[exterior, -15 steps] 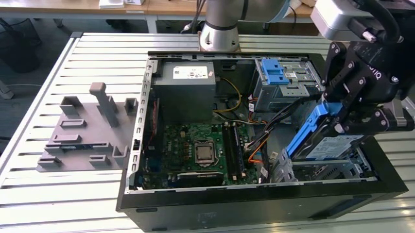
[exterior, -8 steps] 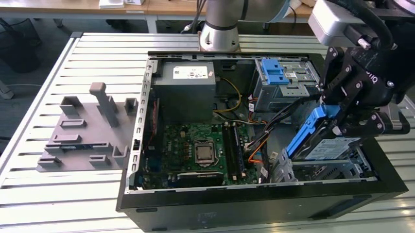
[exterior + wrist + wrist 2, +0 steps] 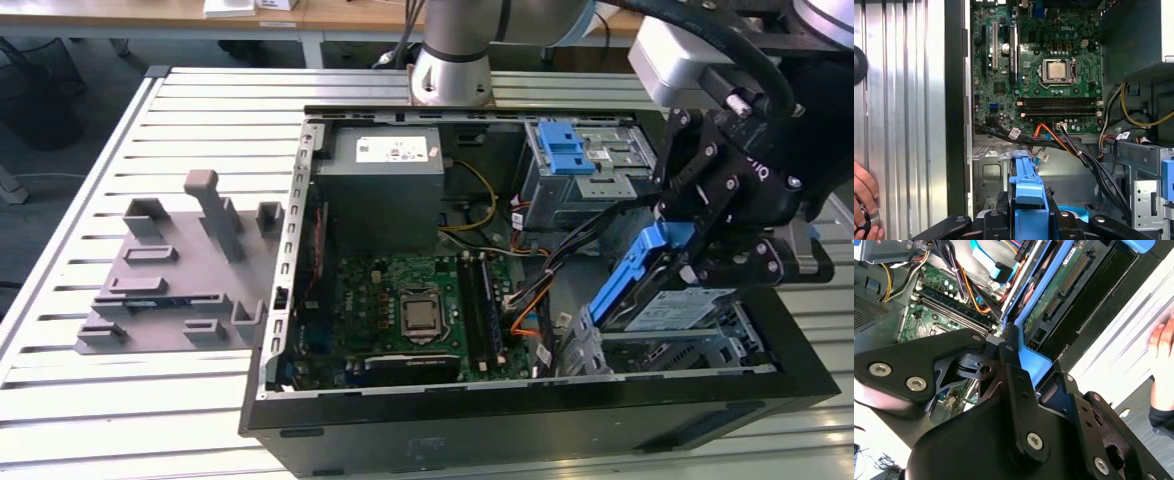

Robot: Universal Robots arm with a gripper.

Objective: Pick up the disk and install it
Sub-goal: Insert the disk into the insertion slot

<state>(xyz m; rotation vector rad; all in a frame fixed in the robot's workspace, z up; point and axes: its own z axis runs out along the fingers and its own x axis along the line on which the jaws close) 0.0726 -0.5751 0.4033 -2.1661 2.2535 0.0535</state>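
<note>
Exterior view: the black gripper (image 3: 697, 262) is clamped on the flat silver, white-labelled disk (image 3: 671, 312) by its blue plastic carrier frame. It holds the disk tilted on edge over the grey metal drive cage (image 3: 727, 342) in the near corner of the open black computer case (image 3: 534, 430), at the exterior view's right.

Likely trouble: the tilted frame could jam on the cage walls or snag the black-and-orange cable bundle (image 3: 577, 248) just beside it. A person's hand (image 3: 864, 200) on the slatted metal tabletop (image 3: 904, 100) near the case could be struck.

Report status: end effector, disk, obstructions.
End effector shut on disk by its blue frame. Disk tilted at drive bay, blue edge raised. Cable bundle close beside; hand outside case.
</note>
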